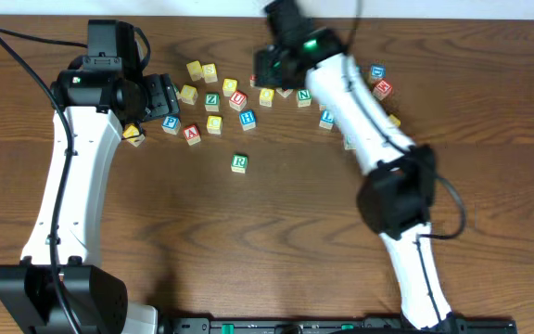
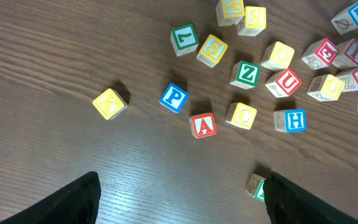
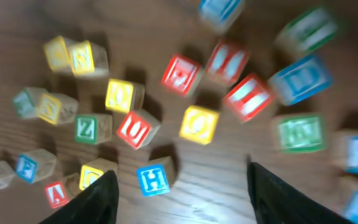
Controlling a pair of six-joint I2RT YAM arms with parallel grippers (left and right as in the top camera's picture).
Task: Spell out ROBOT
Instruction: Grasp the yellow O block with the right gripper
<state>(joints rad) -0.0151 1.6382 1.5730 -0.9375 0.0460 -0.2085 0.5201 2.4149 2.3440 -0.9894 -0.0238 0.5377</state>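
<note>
A green R block (image 1: 239,162) sits alone on the wooden table, in front of a scatter of letter blocks. In the left wrist view it (image 2: 255,185) shows half hidden behind my right finger. A yellow O block (image 1: 266,96) lies in the scatter and shows in the blurred right wrist view (image 3: 199,124). My left gripper (image 1: 160,96) is open and empty above the scatter's left end (image 2: 182,202). My right gripper (image 1: 272,67) is closing and empty above the scatter's middle (image 3: 179,193), just in front of the O block. I cannot pick out a B or T.
Other blocks in the scatter: blue P (image 1: 171,124), red A (image 1: 192,134), yellow C (image 1: 214,123), blue H (image 1: 247,119), green Z (image 1: 211,99), red U (image 1: 237,97), green N (image 1: 303,96), red E (image 1: 383,88). A yellow block (image 1: 134,135) lies apart at the left.
</note>
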